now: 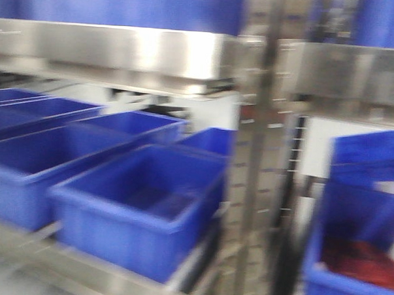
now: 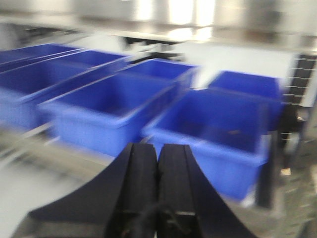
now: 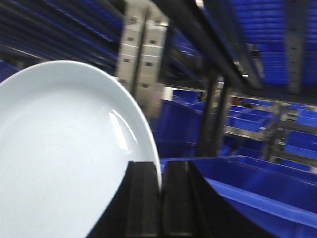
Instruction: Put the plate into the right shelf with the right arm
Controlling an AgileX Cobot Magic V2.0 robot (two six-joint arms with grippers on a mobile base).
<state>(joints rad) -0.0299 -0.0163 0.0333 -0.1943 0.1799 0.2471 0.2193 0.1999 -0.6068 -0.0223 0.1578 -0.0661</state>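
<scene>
In the right wrist view my right gripper (image 3: 160, 166) is shut on the rim of a large white plate (image 3: 59, 148), which stands on edge and fills the left half of the view. A blue bin (image 3: 257, 183) of the shelf lies just beyond and to the right of the fingers. In the left wrist view my left gripper (image 2: 157, 148) is shut and empty, held in front of a row of blue bins (image 2: 218, 134). Neither gripper nor the plate shows in the front view.
The front view shows a metal rack with blue bins (image 1: 142, 204) on the left shelf, a steel upright post (image 1: 258, 163) in the middle, and a blue bin with something red inside (image 1: 359, 259) on the right shelf. All views are blurred.
</scene>
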